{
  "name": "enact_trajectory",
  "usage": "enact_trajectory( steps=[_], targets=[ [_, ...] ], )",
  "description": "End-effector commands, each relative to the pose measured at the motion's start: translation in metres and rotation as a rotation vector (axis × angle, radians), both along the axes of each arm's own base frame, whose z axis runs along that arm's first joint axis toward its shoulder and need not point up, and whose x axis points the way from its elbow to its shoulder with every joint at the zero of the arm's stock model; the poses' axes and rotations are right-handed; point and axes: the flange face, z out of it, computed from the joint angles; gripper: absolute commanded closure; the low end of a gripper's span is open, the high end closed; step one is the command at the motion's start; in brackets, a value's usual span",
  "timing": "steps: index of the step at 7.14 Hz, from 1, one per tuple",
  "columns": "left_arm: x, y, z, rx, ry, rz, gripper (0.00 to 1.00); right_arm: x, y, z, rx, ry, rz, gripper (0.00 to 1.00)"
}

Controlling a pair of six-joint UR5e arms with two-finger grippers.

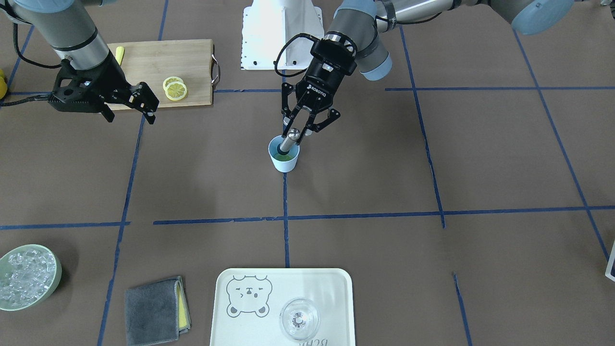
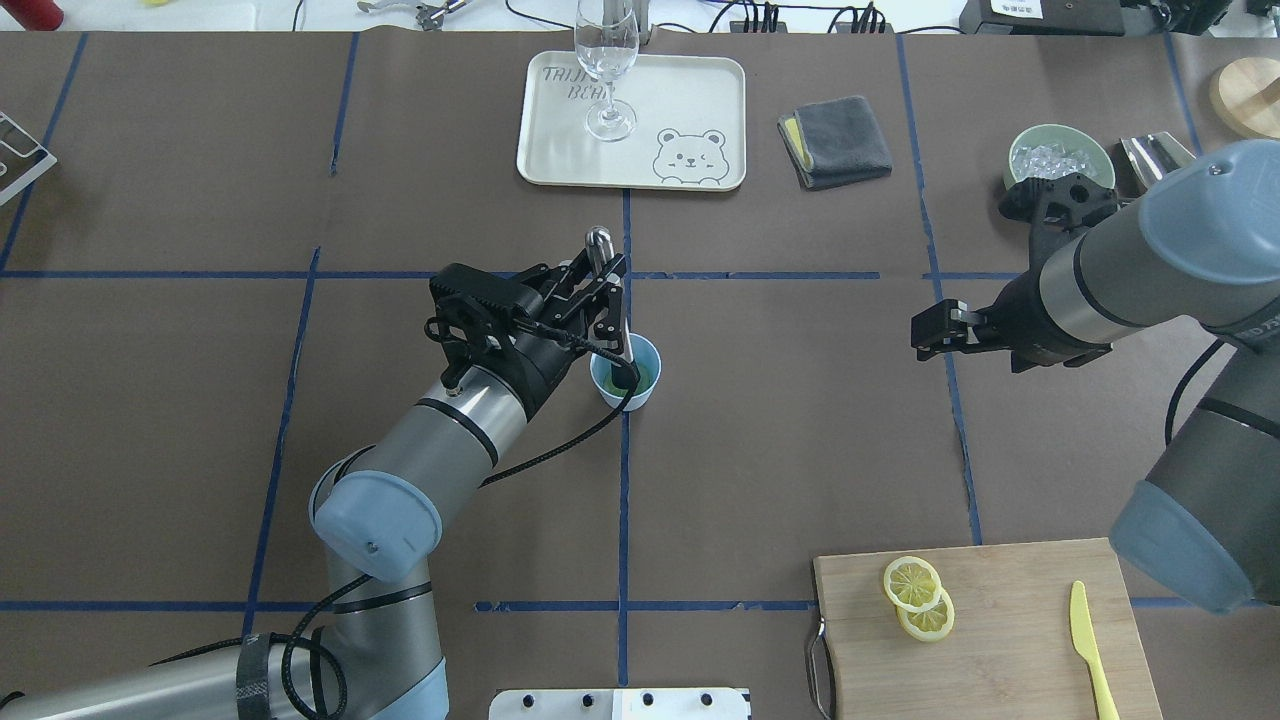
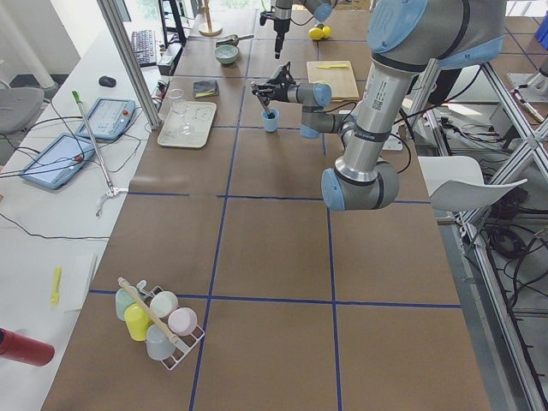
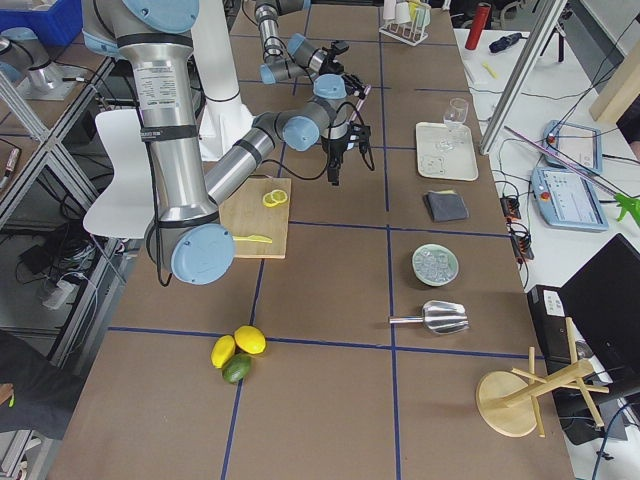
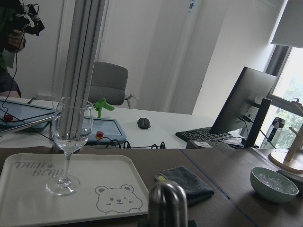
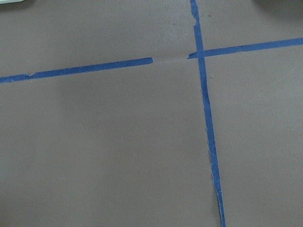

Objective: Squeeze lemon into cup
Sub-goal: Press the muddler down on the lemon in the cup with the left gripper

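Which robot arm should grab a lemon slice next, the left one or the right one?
Right. The right pincer hangs empty beside the wooden cutting board with the round yellow lemon slices. The left pincer is busy gripping a metal pestle in the small light-blue cup.

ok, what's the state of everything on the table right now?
left gripper: shut on the muddler
muddler: tilted, lower end in the cup
cup: upright, greenish contents
lemon slices: two, overlapping, on the board
right gripper: open, empty
glass: upright, empty, on the tray
bowl: holds ice
cloth: folded
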Motion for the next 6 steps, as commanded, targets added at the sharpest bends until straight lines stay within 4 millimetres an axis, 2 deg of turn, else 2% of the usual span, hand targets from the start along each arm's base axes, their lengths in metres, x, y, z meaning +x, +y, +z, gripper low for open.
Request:
enact_trajectory(
  steps=[1, 6],
  targets=[
    [0.0112, 0.0026, 0.0102, -0.005, -0.014, 0.009, 1.00, 0.0003, -0.0007, -0.0025, 0.004, -0.004, 0.002, 0.00],
    [0.0167, 0.0082, 0.0164, -0.008, -0.024, 0.021, 1.00, 0.0025, -0.0025, -0.0034, 0.002, -0.007, 0.007, 0.00]
  ],
)
